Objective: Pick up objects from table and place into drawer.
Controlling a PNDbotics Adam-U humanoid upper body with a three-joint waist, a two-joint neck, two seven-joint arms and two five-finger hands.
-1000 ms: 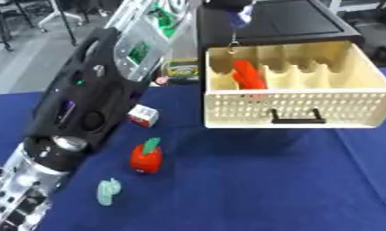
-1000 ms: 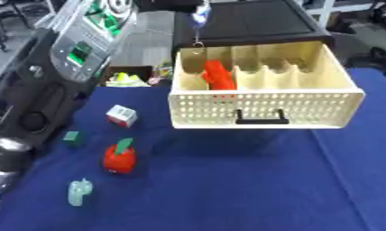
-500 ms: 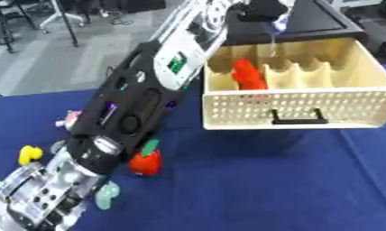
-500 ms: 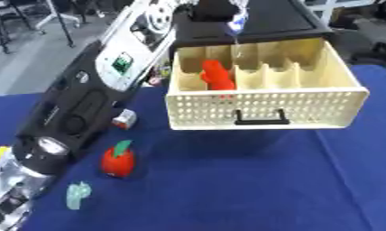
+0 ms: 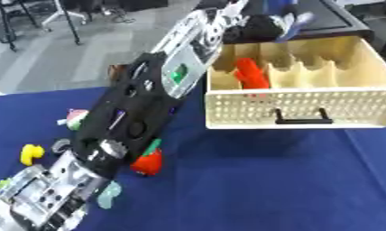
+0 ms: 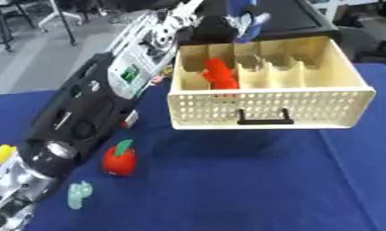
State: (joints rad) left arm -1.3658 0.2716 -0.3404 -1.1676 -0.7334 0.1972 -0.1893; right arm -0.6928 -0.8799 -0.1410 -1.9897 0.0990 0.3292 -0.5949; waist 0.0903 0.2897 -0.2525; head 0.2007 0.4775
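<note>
Blue cloth covers the bench (image 6: 251,194). One red object (image 6: 219,74) is already lodged in the cream drawer (image 6: 267,106) at the far edge. A red fruit (image 6: 119,160), a mint piece (image 6: 78,194) and a yellow piece (image 5: 29,154) are left near the left edge. Over the drawer's back, the left hand (image 6: 227,25) is held; its fingers cannot be told.
</note>
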